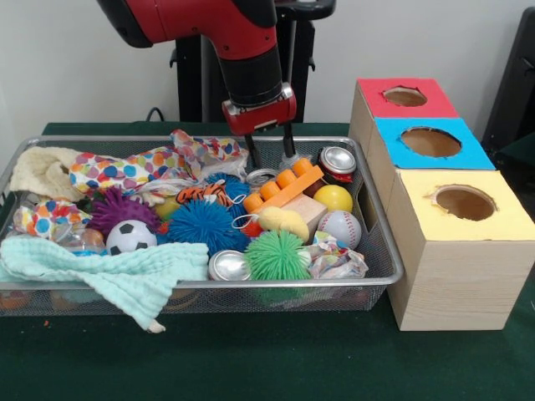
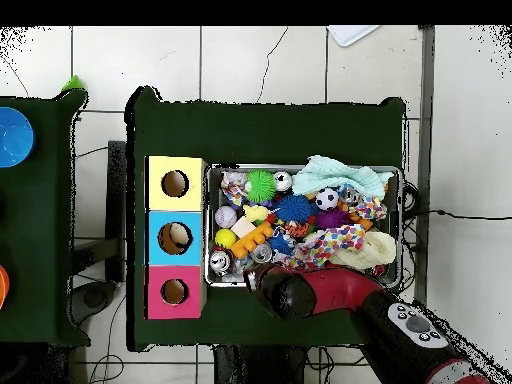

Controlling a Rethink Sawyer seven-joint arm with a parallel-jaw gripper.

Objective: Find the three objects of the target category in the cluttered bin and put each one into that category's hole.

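Observation:
The wire mesh bin [image 1: 393, 269] is full of toys; it also shows in the overhead view [image 2: 402, 205]. My gripper [image 1: 270, 154] hangs over the bin's far side with its two black fingers [image 1: 251, 154] apart and nothing between them. Its tips are just behind an orange brick [image 1: 282, 185] and left of a silver can [image 1: 338, 159]. A clear crinkly plastic container [image 1: 81, 241] lies at the bin's left front, between a dotted paper wad [image 1: 43, 219] and a soccer ball [image 1: 130, 237]. The blue-topped box's hole [image 1: 430, 142] is right of the bin; it shows something pale inside from overhead [image 2: 175, 238].
The red-topped box [image 1: 405, 96] and the yellow-topped box [image 1: 465, 202] flank the blue one. A mint cloth [image 1: 117, 269] hangs over the bin's front rim. A second can [image 1: 228, 266], spiky balls, a baseball [image 1: 339, 227] and dotted fabric [image 1: 125, 171] crowd the bin.

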